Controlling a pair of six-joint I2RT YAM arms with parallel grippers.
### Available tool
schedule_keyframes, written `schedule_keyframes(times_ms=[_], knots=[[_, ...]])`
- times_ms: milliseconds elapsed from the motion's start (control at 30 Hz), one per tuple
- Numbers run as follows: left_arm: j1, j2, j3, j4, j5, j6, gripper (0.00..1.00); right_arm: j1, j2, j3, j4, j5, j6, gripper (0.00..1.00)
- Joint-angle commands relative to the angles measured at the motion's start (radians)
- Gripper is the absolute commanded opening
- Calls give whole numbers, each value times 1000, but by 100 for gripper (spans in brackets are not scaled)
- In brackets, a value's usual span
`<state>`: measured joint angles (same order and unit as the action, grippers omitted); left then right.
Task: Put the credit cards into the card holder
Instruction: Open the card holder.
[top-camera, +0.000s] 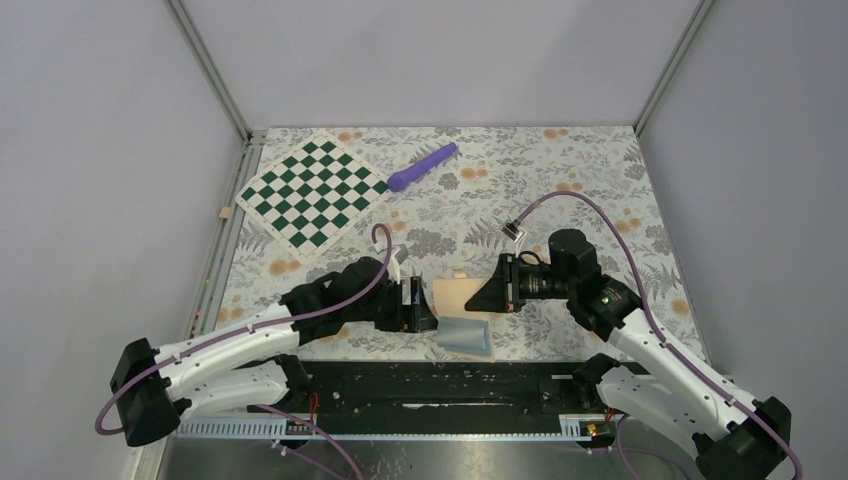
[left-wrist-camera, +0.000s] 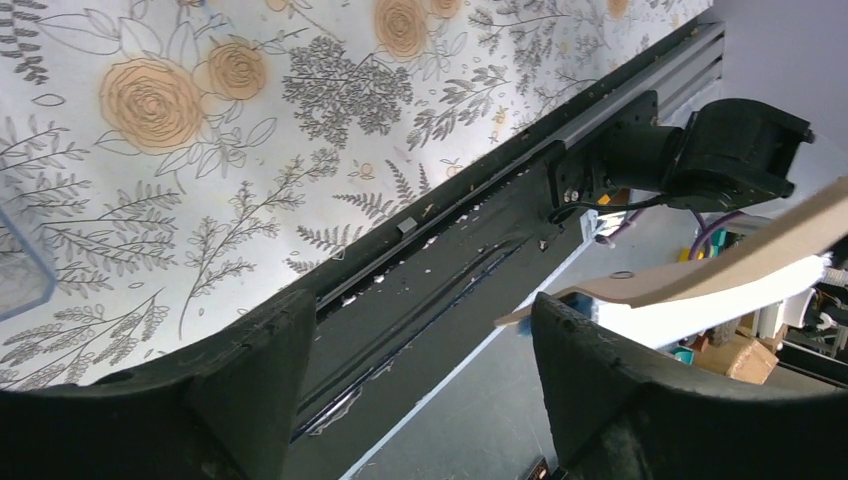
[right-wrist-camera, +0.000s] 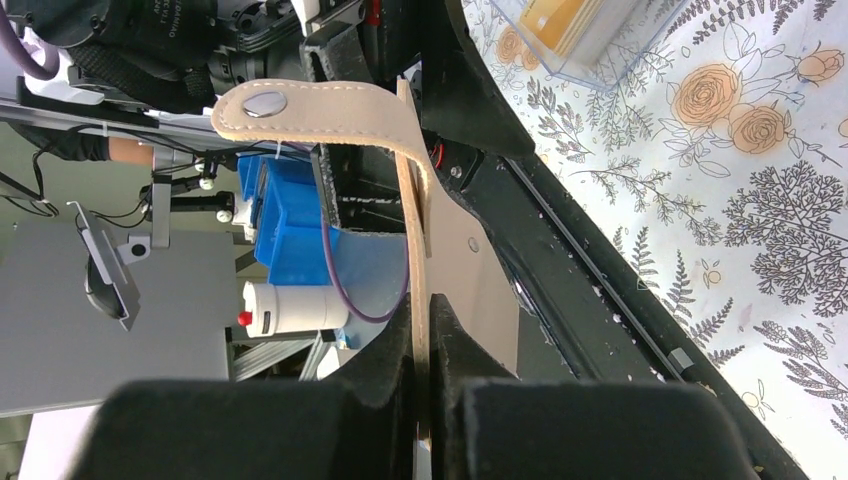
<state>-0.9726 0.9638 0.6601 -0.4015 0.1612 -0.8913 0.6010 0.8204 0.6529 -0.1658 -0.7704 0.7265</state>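
The tan card holder (top-camera: 452, 294) hangs in the air between both grippers near the table's front edge. My right gripper (right-wrist-camera: 420, 335) is shut on one thin tan panel of the card holder (right-wrist-camera: 330, 105), whose strap with a round snap curls over at the top. My left gripper (left-wrist-camera: 415, 350) is open; the card holder's tan flap (left-wrist-camera: 720, 262) lies against the tip of its right finger (left-wrist-camera: 590, 370), with nothing between the jaws. The orange-yellow credit cards (right-wrist-camera: 562, 22) sit inside a clear plastic case on the table.
The clear plastic case (top-camera: 466, 336) lies just below the grippers by the black front rail (top-camera: 440, 385). A green-and-white checkered board (top-camera: 313, 192) and a purple pen-like stick (top-camera: 422, 166) lie at the back. Grey walls close in three sides.
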Motion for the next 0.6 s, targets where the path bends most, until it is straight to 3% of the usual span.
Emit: schedule_keyframes(times_ms=[0, 233, 567], knots=[[-16, -19, 54, 55, 46, 23, 75, -7, -8, 3, 50, 1, 25, 0], [-27, -43, 62, 73, 102, 44, 68, -7, -1, -6, 49, 20, 32, 0], [-29, -87, 42, 178, 140, 42, 68, -8, 3, -18, 51, -6, 28, 0]])
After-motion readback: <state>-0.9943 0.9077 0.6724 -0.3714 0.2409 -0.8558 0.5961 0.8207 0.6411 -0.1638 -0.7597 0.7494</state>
